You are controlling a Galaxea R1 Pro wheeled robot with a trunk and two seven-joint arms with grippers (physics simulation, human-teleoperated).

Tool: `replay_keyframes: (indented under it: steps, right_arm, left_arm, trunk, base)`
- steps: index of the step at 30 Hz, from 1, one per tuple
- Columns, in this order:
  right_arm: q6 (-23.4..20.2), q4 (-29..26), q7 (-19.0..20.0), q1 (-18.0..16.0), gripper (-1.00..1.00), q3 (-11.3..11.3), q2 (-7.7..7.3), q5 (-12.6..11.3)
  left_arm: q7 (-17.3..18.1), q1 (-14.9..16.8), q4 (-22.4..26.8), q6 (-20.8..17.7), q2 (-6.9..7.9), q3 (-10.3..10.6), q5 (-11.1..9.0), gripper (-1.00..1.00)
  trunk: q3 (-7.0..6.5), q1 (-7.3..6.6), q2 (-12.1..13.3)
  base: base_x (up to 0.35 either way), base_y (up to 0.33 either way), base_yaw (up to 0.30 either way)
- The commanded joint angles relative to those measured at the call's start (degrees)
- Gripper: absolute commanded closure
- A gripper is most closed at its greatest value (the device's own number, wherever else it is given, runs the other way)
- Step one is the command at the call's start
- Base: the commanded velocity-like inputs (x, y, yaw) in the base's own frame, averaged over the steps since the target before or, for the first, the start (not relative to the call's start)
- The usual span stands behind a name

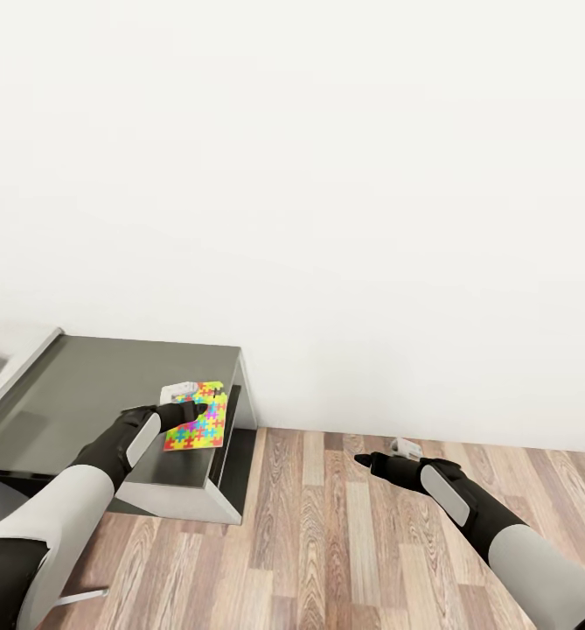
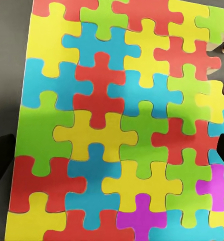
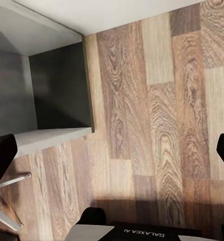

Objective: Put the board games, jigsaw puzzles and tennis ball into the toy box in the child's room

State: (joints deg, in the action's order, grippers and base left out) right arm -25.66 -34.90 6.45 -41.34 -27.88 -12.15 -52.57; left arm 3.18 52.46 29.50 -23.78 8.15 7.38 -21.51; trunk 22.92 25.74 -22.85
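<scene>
The jigsaw puzzle (image 1: 198, 422) lies at the right end of the dark counter (image 1: 82, 385). The left gripper (image 1: 196, 409) hangs directly above it; whether it grips, I cannot tell. The right gripper (image 1: 363, 458) hangs open above the plank floor (image 1: 327, 542).

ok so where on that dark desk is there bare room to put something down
Most of the dark desk top is bare, from its left edge across to the jigsaw puzzle. The crowded spot is the right front corner: the puzzle lies there, with the left end effector over it.
</scene>
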Motion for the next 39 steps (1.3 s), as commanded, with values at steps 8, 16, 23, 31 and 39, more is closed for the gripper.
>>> replay_keyframes:
  steps: [8, 16, 23, 31, 39]
  right_arm:
    - [0.13, 0.00, 0.00, -0.06, -1.00, -0.44, -0.07, 0.05]
    - [1.32, 0.16, 0.04, -0.06, -1.00, -0.56, -0.07, 0.03]
    - [1.89, 0.26, 0.06, -0.06, -1.00, -0.59, -0.07, 0.02]
    - [1.93, 0.31, 0.06, -0.05, -1.00, -0.59, -0.07, 0.01]
    - [1.93, 0.34, 0.06, -0.05, -1.00, -0.59, -0.07, 0.01]
  left_arm:
    - [0.07, 0.00, -2.08, -0.22, 0.02, 0.35, -0.19, -1.00]
    - [0.07, -0.04, -2.08, -0.22, 0.02, 0.35, -0.20, -1.00]
    - [0.07, 0.00, -2.08, -0.22, 0.04, 0.35, -0.23, -1.00]
    - [0.07, -0.03, -2.08, -0.22, 0.04, 0.35, -0.21, -1.00]
    - [0.07, -0.02, -2.08, -0.21, 0.10, 0.35, -0.23, -1.00]
  trunk:
    - [0.10, 0.04, -0.08]
    - [0.10, 0.04, -0.08]
    - [0.10, 0.04, -0.08]
    - [0.10, 0.04, -0.08]
    - [0.10, 0.04, -0.08]
  base:
    - [0.000, 0.000, 0.000]
    - [0.000, -0.053, 0.000]
    - [0.000, -0.020, 0.000]
    - [0.000, -0.031, 0.000]
    - [0.000, -0.052, 0.000]
